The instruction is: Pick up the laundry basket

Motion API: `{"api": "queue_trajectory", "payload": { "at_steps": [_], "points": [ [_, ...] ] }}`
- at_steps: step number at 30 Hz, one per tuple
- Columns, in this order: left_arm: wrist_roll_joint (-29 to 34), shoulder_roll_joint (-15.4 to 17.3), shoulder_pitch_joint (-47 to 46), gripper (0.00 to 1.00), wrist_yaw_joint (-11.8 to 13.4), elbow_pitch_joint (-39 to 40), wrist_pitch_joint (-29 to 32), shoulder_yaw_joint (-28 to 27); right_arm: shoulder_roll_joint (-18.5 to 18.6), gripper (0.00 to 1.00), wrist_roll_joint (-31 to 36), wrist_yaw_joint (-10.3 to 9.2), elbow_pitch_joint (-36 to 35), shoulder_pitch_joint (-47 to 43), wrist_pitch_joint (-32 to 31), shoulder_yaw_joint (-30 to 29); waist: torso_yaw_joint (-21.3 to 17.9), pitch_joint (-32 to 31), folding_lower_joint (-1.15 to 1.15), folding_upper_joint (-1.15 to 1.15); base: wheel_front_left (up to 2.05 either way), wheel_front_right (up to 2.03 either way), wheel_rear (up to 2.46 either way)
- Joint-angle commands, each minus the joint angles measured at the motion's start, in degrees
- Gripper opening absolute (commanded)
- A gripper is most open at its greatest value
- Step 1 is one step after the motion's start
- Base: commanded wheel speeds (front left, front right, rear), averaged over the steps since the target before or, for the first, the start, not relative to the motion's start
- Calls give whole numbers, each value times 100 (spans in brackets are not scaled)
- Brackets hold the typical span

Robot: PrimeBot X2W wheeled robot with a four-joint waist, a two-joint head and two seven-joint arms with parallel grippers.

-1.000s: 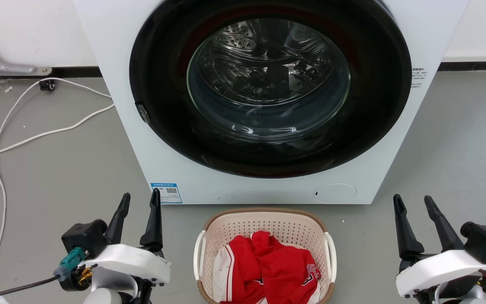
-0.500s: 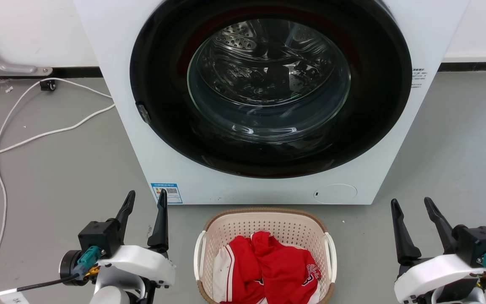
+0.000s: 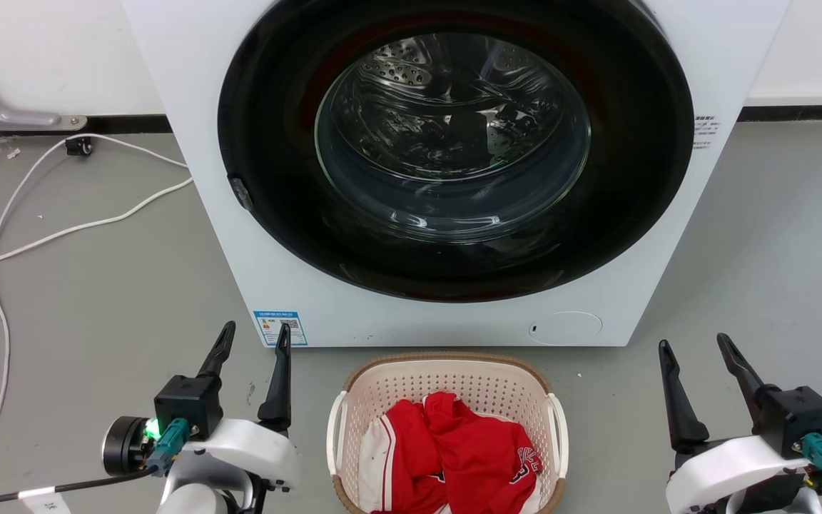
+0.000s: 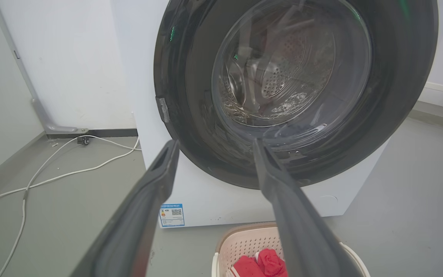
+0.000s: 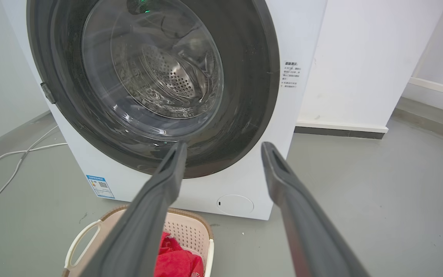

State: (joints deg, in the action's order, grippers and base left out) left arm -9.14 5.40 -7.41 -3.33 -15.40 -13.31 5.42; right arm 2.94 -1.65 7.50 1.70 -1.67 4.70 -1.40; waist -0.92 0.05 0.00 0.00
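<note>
Both of my grippers sit near me, one on each side of the laundry basket, and neither touches it. Left gripper: fingers spread, nothing between them, pointing away from me. It is near the basket's left handle but apart from it. Right gripper: likewise spread and empty, standing farther out from the right handle. My reading: I flank the basket because it offers one white handle per side, and a two-arm lift should keep it level.

The basket rests on the grey floor between my arms, its near end cut off by the bottom of the head view. Red garments lie heaped in it below the brown rim, so both handles are unobstructed. The load looks soft and light. The perforated walls probably flex, which argues for taking the handles rather than the wall.

Just beyond the far rim stands the washing machine, its round glass door apparently shut, with the drum visible through it. The gap between basket and machine front is narrow, so I judge the lift should go straight up or toward me. At far left a white cable trails across the floor, well apart from my left arm.

Step in hand: approach. The grasp has not yet begun.
</note>
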Motion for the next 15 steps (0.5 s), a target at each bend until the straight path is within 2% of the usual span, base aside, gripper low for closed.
{"api": "queue_trajectory", "payload": {
  "at_steps": [1, 15],
  "points": [
    [127, 29, -100, 100, 28, -3, -42, 18, -8, 100, 100, -2, -57, -33, 48, 5, 2, 0, 0, 0, 0, 0, 0],
    [506, -23, -3, 100, 75, -63, -183, 26, -10, 100, 517, -2, -43, -60, 200, -9, 15, 2, 0, 0, 0, 0, 0]
  ]
}}
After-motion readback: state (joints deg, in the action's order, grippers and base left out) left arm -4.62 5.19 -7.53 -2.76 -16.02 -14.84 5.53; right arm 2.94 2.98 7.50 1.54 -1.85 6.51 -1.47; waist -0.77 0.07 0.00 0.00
